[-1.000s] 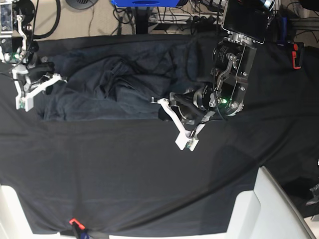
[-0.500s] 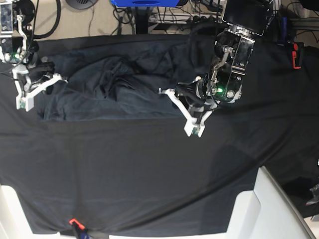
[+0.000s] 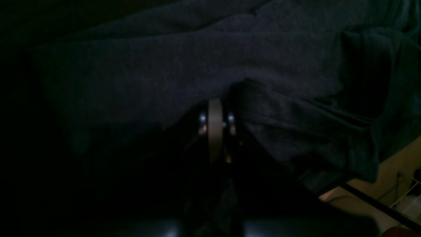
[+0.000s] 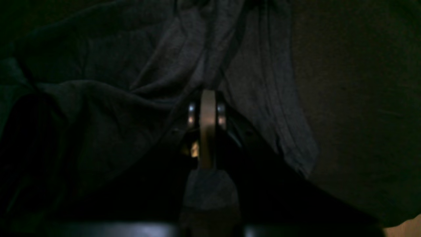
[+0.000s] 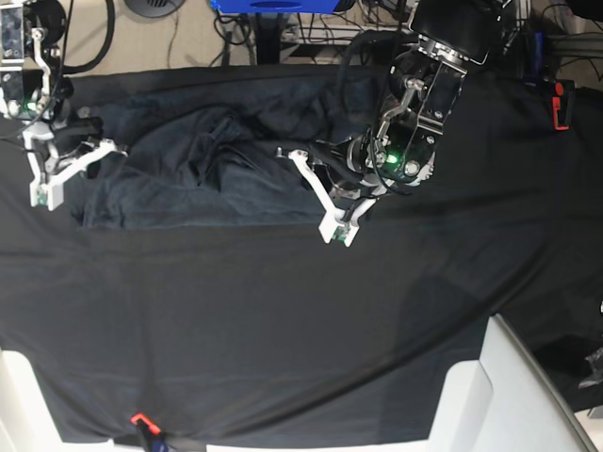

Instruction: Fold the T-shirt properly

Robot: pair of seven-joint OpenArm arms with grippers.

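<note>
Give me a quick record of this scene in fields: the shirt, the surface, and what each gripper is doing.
shirt: T-shirt, dark slate-grey, crumpled, not yet folded
surface: black table cloth
left gripper: shut, over the shirt, well in from its edge on the base view's right; grip on fabric unclear
right gripper: shut, at the shirt's opposite edge; grip unclear

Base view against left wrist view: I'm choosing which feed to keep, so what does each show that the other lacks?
Only the base view shows the whole table cloth, the right gripper at the shirt's far end, and the red clamp.

Only the left wrist view shows the left gripper shut on a fold.

Both show the T-shirt, crumpled.
</note>
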